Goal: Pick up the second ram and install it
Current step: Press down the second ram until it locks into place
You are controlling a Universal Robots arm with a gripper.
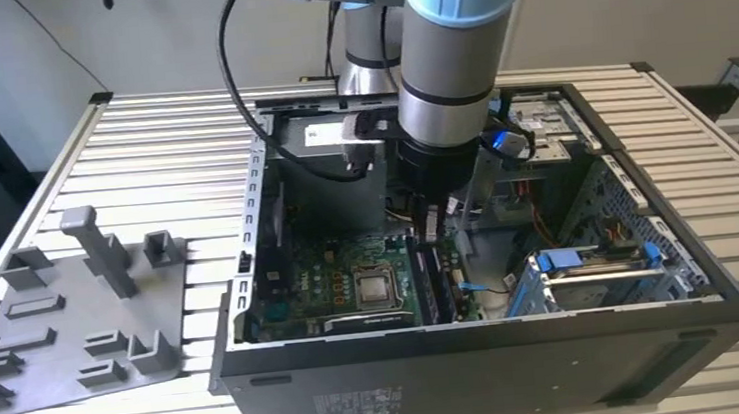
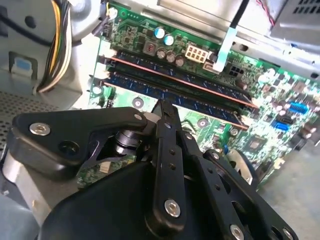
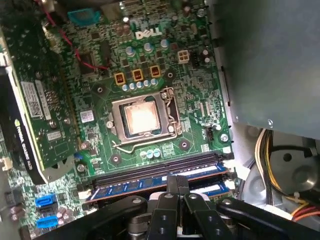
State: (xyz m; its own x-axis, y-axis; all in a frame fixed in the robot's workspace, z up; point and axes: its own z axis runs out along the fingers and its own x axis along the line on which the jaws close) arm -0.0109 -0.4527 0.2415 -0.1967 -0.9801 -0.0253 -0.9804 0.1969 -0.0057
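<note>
Two memory sticks stand side by side in the motherboard's slots point(image 1: 438, 283). The second ram point(image 2: 135, 86) point(image 3: 127, 185), dark with bluish chips, is the one nearer my gripper. The other stick point(image 2: 175, 75) point(image 3: 150, 175) lies just beyond it. My gripper point(image 1: 427, 245) point(image 2: 162, 106) point(image 3: 177, 182) reaches down into the open computer case with its black fingers shut. Its tip is right at the second ram's upper edge, near the middle of its length. Whether it touches the stick I cannot tell. I see nothing held between the fingers.
The open black case point(image 1: 491, 367) lies on a slatted table. Around the slots are the processor socket point(image 3: 142, 117), a graphics card point(image 3: 35, 105), cable bundles point(image 2: 57, 45) and a drive cage point(image 1: 603, 267). A grey tray point(image 1: 36, 382) with a tall post point(image 1: 95, 246) sits at the exterior view's left.
</note>
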